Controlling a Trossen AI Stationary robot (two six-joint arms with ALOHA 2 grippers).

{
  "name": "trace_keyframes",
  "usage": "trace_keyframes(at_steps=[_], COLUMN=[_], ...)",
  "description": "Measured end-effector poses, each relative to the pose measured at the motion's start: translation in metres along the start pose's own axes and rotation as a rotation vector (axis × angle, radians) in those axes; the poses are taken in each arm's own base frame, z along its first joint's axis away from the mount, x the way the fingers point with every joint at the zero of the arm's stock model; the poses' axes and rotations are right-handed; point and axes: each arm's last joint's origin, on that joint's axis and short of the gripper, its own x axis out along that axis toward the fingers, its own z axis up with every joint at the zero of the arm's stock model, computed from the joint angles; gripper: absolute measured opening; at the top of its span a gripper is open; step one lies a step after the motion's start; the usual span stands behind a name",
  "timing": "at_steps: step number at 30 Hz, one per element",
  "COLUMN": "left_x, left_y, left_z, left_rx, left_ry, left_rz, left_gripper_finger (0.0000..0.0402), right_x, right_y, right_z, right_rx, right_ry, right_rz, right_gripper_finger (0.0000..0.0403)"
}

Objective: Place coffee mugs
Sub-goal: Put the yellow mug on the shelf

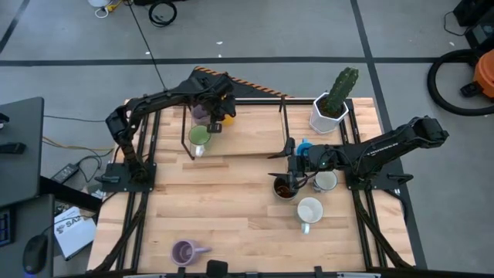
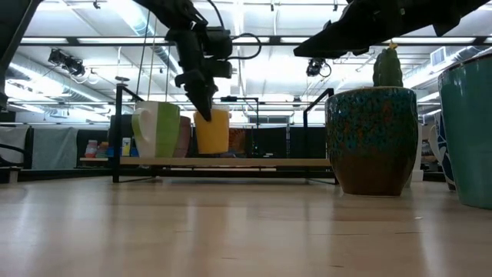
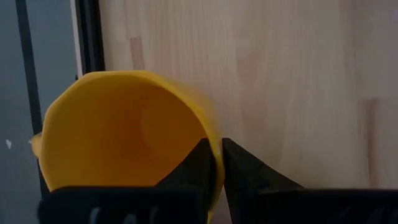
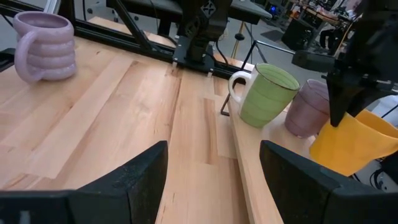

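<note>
Here the rigid, probably brittle, smooth orange ceramic mug (image 3: 124, 134) is pinched by its rim in the left gripper (image 3: 216, 168), a secure hold; the right gripper (image 4: 214, 180) is spread empty.

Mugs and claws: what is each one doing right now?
Orange mug: tilted, rim pinched by left claw.
Green mug: upright on the shelf.
Purple mug: upright beside it.
Other purple mug: upright on the table, alone.
Right claw: open, holding nothing.
</note>
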Motion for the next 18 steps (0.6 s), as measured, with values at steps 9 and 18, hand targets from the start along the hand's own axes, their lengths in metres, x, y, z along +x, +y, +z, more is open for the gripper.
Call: trace_keyframes(at_steps=[9,18], left_x=[0.008,0.020], left_y=[0.001,0.001], left_z=[0.000,0.000], left_rx=[0.017,0.029], left_ry=[0.009,0.048], left_rz=[-0.011,-0.021], left_gripper_finger=[0.0036,0.0036], right_x=[0.000,0.000], right_y=[0.000,0.000], right_z=[0.000,0.000], right_rx=[0.000,0.000], right_ry=[0.000,0.000], right_rz=[0.005,0.007], right_gripper_finger=[0.0260,0.0260])
